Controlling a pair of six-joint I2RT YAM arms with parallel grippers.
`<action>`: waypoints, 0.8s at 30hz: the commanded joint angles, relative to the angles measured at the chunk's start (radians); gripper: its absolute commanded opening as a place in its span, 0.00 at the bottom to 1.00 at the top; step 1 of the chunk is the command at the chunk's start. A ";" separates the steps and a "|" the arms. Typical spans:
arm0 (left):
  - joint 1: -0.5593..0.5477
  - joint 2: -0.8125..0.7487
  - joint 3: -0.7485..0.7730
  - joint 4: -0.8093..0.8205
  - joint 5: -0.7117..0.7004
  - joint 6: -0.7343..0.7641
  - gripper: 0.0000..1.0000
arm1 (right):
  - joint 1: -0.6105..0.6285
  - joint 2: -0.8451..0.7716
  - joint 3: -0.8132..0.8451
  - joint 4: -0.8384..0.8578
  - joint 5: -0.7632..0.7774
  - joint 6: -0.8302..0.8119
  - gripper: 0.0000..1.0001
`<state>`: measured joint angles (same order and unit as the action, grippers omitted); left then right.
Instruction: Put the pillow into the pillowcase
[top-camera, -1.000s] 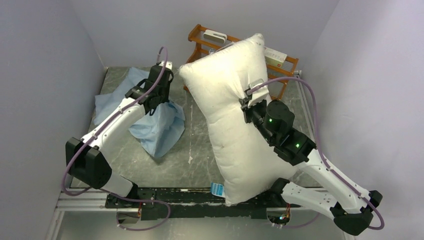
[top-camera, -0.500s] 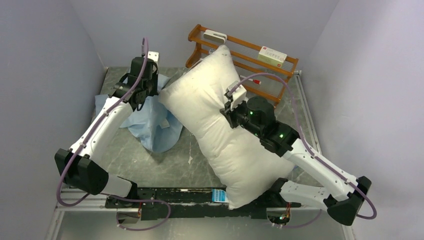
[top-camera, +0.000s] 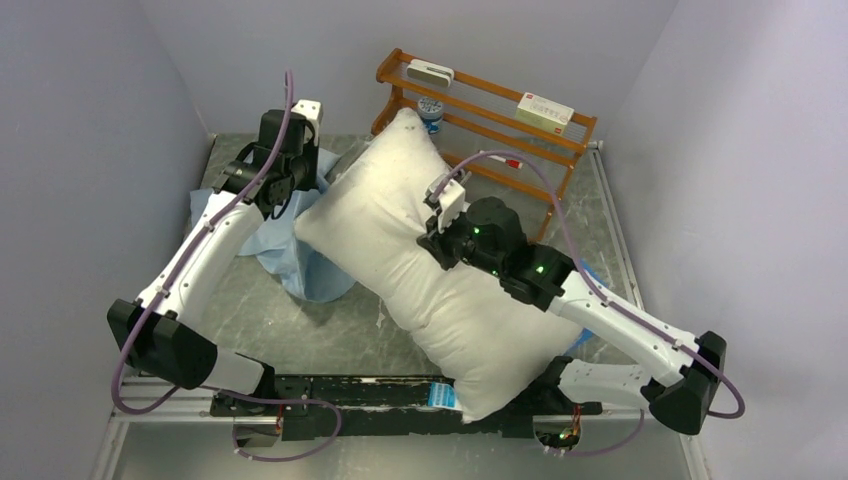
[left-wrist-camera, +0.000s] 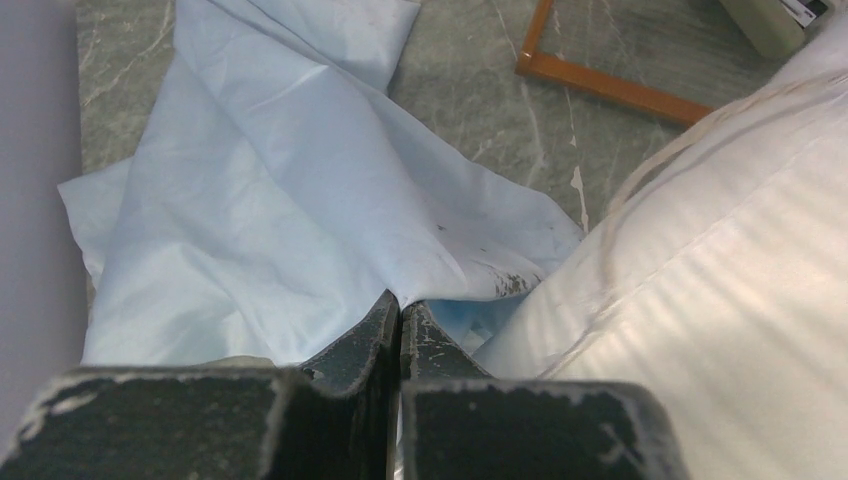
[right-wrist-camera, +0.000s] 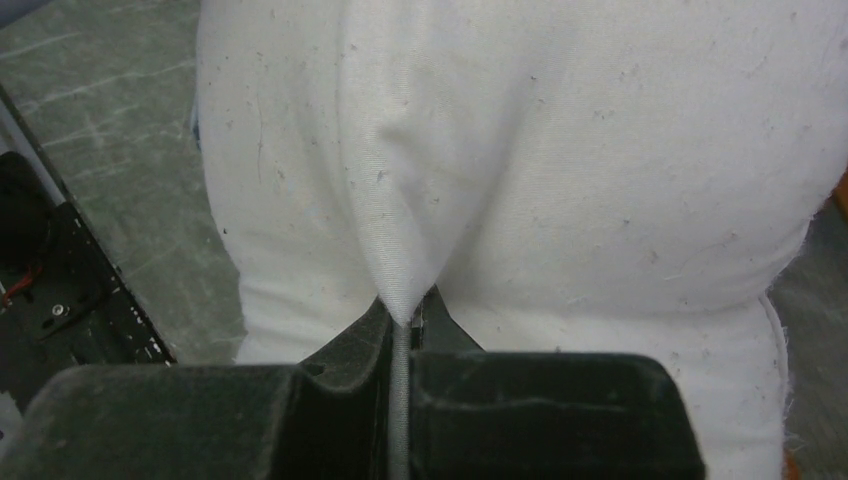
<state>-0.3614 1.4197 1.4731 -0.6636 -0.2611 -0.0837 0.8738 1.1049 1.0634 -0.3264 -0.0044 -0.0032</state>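
The off-white pillow (top-camera: 400, 245) is held up slantwise over the table, its blue-and-white tag (top-camera: 437, 396) at the near edge. My right gripper (top-camera: 432, 238) is shut on a pinch of the pillow's fabric (right-wrist-camera: 400, 240) near its middle. The pale light-blue pillowcase (top-camera: 300, 255) lies crumpled at the left, partly under the pillow's far-left corner. My left gripper (top-camera: 300, 182) is shut on a fold of the pillowcase (left-wrist-camera: 280, 210) and holds it lifted right beside the pillow's edge (left-wrist-camera: 720, 270).
An orange wooden rack (top-camera: 500, 110) with small boxes stands at the back right, just behind the pillow's far end. Grey walls close in the left, the back and the right. A black rail (top-camera: 340, 395) runs along the near edge.
My right gripper has swung the pillow leftward and lowered it toward the pillowcase. My left gripper has moved up a little, still holding the pillowcase.
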 joint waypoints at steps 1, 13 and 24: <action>0.006 0.006 0.053 -0.028 0.027 -0.014 0.05 | 0.073 0.019 -0.026 -0.085 0.072 0.048 0.00; 0.031 0.072 0.198 -0.103 0.047 -0.086 0.05 | 0.190 0.032 -0.036 -0.076 0.087 0.059 0.00; 0.045 0.009 0.117 0.014 0.115 -0.056 0.05 | 0.191 0.071 -0.051 -0.148 -0.380 -0.035 0.00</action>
<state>-0.3248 1.4883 1.6291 -0.7162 -0.2214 -0.1493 1.0523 1.1442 1.0100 -0.3305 -0.1547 -0.0132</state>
